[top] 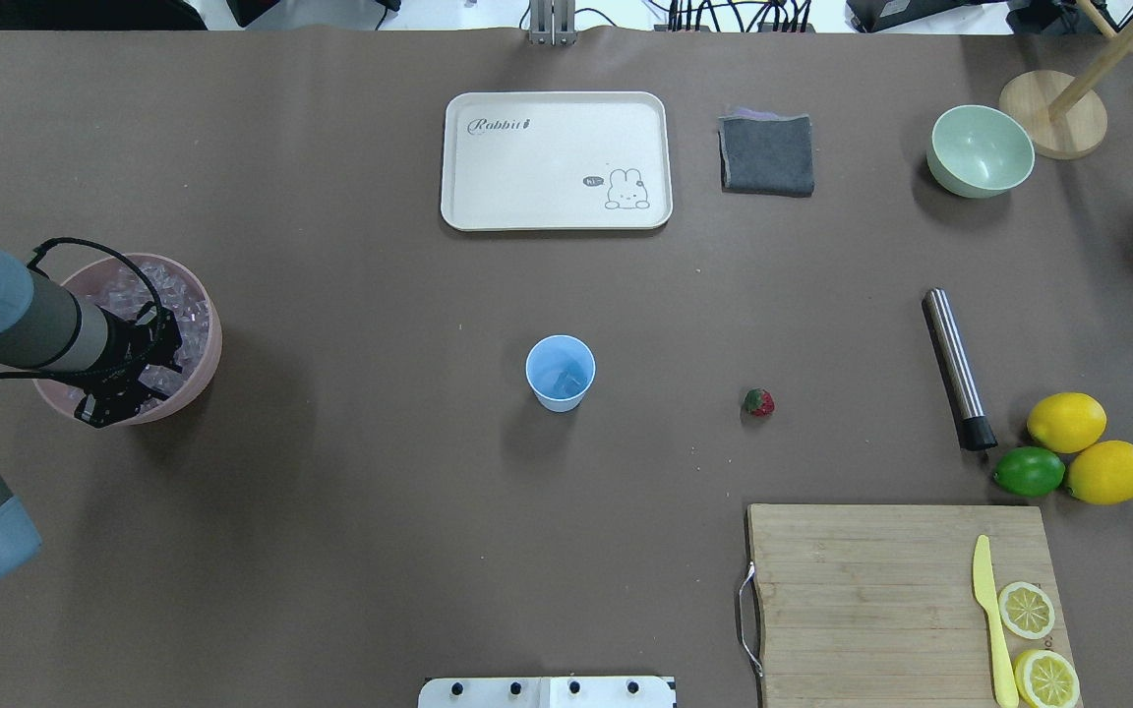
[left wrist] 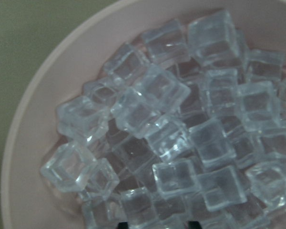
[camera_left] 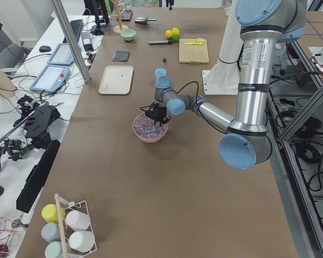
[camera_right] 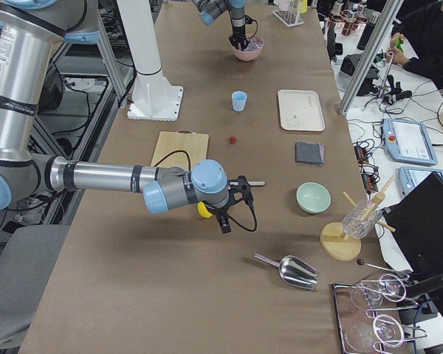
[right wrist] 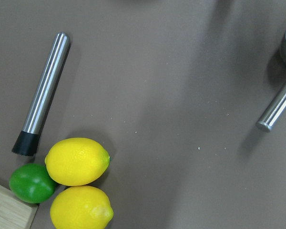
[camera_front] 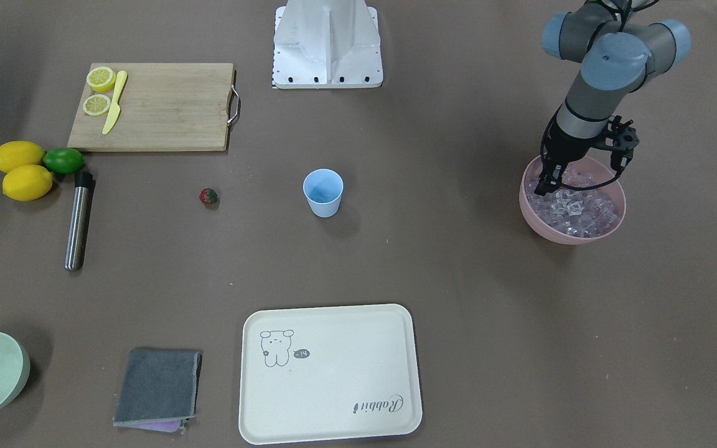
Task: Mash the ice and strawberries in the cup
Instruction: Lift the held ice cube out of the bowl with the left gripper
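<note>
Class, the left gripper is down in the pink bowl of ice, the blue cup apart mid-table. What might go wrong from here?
1. The ice is glassy and heaped in the pink bowl; a cube may slip from the left gripper or push others over the rim.
2. The cup is small and stands apart; a released cube may miss or tip it.

On the brown desk [right wrist: 171,71] a steel muddler [right wrist: 42,93] lies slanted, its black tip near two touching lemons [right wrist: 77,161] and a lime [right wrist: 31,183]. A wooden board corner [right wrist: 7,212] shows bottom left, and a metal handle [right wrist: 277,107] at the right edge.
</note>
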Robot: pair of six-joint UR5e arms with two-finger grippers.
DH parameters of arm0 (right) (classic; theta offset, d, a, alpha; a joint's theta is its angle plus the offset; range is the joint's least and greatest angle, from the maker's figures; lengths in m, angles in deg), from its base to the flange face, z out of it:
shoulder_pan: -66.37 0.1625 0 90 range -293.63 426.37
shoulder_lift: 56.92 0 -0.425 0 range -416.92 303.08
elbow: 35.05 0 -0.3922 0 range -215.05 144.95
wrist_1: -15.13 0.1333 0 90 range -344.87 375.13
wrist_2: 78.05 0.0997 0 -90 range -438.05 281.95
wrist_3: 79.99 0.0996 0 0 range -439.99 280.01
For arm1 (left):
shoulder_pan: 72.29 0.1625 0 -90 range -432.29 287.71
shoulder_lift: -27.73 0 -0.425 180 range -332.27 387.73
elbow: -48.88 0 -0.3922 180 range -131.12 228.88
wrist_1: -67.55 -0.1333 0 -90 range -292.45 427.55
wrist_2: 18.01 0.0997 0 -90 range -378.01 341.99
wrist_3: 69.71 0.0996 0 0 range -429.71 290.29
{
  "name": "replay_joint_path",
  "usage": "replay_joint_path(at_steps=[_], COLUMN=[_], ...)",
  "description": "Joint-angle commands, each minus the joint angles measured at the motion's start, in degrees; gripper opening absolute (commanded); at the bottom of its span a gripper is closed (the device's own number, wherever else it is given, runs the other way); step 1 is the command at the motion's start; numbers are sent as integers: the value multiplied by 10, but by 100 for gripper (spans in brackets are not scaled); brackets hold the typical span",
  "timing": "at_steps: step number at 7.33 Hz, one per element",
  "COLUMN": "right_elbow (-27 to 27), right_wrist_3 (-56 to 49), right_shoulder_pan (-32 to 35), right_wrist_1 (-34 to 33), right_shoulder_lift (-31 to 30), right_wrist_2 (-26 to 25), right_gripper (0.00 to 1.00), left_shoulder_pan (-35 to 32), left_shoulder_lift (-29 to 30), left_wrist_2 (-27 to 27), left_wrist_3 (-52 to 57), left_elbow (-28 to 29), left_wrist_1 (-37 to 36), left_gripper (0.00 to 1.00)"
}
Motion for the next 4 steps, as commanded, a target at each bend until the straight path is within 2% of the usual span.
replay_joint_path(at_steps=[1, 4], right_elbow=[3, 0], right_wrist_3=[1, 1], right_shoulder_pan=[0, 0], right_wrist_1=[0, 0], right_shoulder_lift=[-6, -7], right_wrist_2=[0, 16], right_gripper=[100, 100], left_shoulder_pan=[-6, -41], left_shoulder_lift=[3, 18], left_wrist_2=[-24, -34], left_wrist_3=[33, 82], left_elbow=[-43, -75], left_wrist_1=[-65, -120], left_gripper=[0, 0])
